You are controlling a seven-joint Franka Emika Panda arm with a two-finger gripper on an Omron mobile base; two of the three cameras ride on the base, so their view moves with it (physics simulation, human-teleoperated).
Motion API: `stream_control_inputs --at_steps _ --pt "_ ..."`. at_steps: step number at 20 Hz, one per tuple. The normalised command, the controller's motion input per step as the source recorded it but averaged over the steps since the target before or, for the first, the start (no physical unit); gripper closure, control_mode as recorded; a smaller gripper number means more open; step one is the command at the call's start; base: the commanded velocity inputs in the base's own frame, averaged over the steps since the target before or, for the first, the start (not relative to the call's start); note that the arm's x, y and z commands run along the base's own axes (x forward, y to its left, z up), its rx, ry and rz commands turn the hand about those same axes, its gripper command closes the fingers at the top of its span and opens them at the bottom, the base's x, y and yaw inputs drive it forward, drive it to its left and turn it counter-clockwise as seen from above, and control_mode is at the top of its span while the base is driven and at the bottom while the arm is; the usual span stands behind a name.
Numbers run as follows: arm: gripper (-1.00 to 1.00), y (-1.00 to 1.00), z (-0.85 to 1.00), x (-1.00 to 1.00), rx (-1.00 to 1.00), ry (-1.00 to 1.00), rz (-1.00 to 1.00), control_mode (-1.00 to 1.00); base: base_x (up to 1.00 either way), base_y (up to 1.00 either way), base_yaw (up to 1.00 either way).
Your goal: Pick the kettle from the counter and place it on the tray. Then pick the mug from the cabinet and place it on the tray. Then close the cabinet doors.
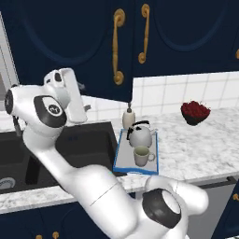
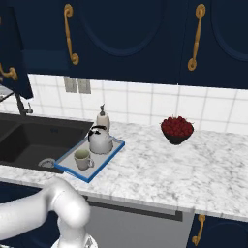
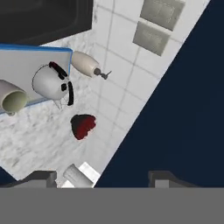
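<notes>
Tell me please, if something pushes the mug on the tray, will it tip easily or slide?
The mug stands upright and looks squat, so it would probably slide rather than tip. The tray's raised blue rim might stop it. It seems ceramic, so likely rigid and breakable.

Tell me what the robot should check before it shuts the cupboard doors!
1. Kettle on the tray: ok.
2. Mug on the tray, upright: ok.
3. Gripper holding nothing: ok, nothing sits between the fingertips.
4. Gripper facing a cabinet door: not ok, in the hand view the navy panel is off to the right.
5. Cabinet doors all shut: not ok, one door at the left edge of the right base view stands out, open.
</notes>
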Motion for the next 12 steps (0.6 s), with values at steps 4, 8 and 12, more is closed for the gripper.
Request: stream_control_inputs --at_steps 4,8,12 --pt "-1.0 -0.57 0.0 1.0 0.2 -0.08 0.2 -1.0 0.0 0.0 0.0" --pt "-1.0 -0.51 0.0 1.0 0.2 -0.06 0.23 -1.0 0.0 0.0 0.0" --pt "-1.0 -0.47 0.0 1.0 0.19 -0.05 0.24 -1.0 0.0 0.0 0.0"
